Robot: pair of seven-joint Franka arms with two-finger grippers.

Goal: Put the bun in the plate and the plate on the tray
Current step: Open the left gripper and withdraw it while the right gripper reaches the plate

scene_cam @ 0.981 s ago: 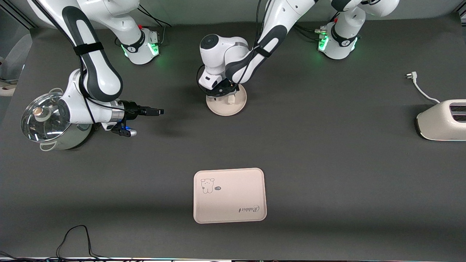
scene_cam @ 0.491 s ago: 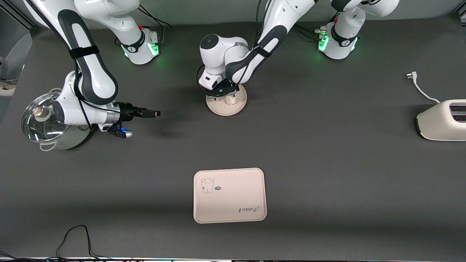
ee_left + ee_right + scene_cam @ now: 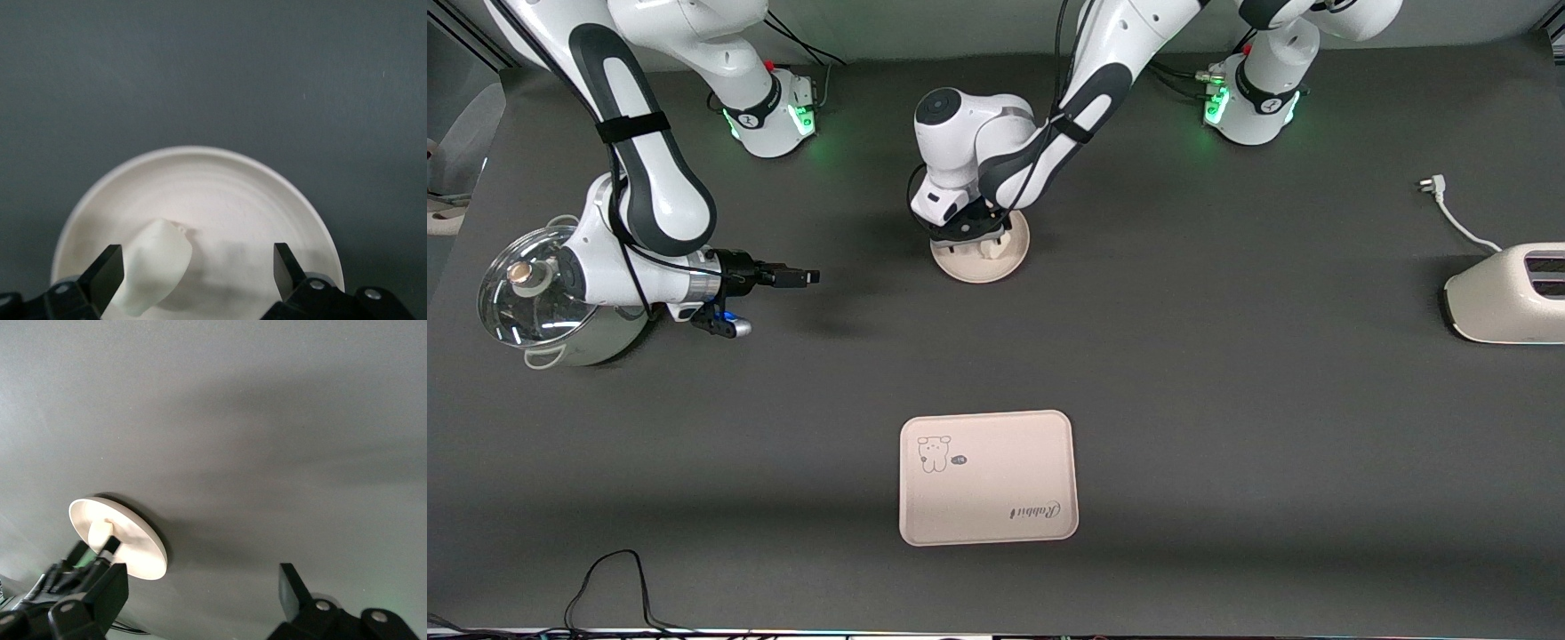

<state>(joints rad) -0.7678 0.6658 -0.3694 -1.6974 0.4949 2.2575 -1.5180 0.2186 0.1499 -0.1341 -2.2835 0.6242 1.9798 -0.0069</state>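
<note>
The round cream plate (image 3: 983, 265) sits on the dark table between the two bases, and the small off-white bun (image 3: 988, 250) lies in it. My left gripper (image 3: 969, 233) hangs just over the plate, open. In the left wrist view the bun (image 3: 156, 268) rests on the plate (image 3: 253, 200) beside one of the fingers (image 3: 107, 272), with the left gripper (image 3: 197, 275) wide around it. The tray (image 3: 987, 476) with the "Rabbit" script lies nearer the front camera. My right gripper (image 3: 801, 277) waits open above bare table; its wrist view shows the plate (image 3: 137, 550) and bun (image 3: 100, 532) beside the right gripper (image 3: 200, 593).
A cream-white pot with a glass lid (image 3: 543, 293) stands at the right arm's end, under that arm's wrist. A white toaster (image 3: 1507, 293) with its cord and plug (image 3: 1436, 187) is at the left arm's end. A black cable (image 3: 614, 578) loops near the front edge.
The right arm drew back a little toward the pot, then held still. The left gripper shifted slightly over the plate; the bun stays in the plate.
</note>
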